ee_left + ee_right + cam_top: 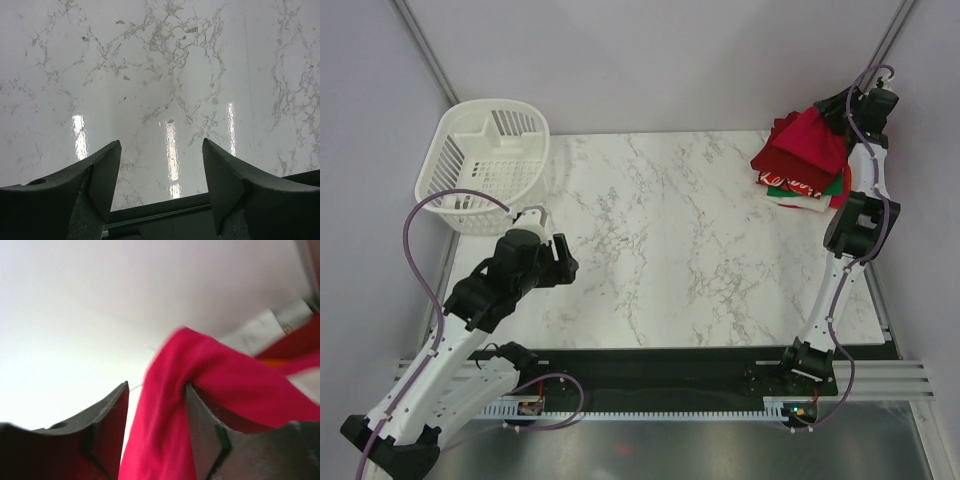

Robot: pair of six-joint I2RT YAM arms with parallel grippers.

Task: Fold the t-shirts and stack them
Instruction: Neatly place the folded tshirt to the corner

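A bright red t-shirt (808, 138) lies loosely bunched on top of a stack of folded t-shirts (798, 186) at the table's far right corner; dark red, white, green and orange layers show beneath it. My right gripper (842, 112) is at the back of this pile. In the right wrist view its jaws (156, 387) stand apart, with a fold of the red shirt (225, 380) between them and draped over the right finger. My left gripper (563, 262) hovers over bare marble at the near left, open and empty (161, 142).
A white slatted plastic basket (485, 165) stands at the table's far left corner, just beyond the left arm. The marble tabletop (660, 240) spreads between the arms. Grey walls close in the back and sides.
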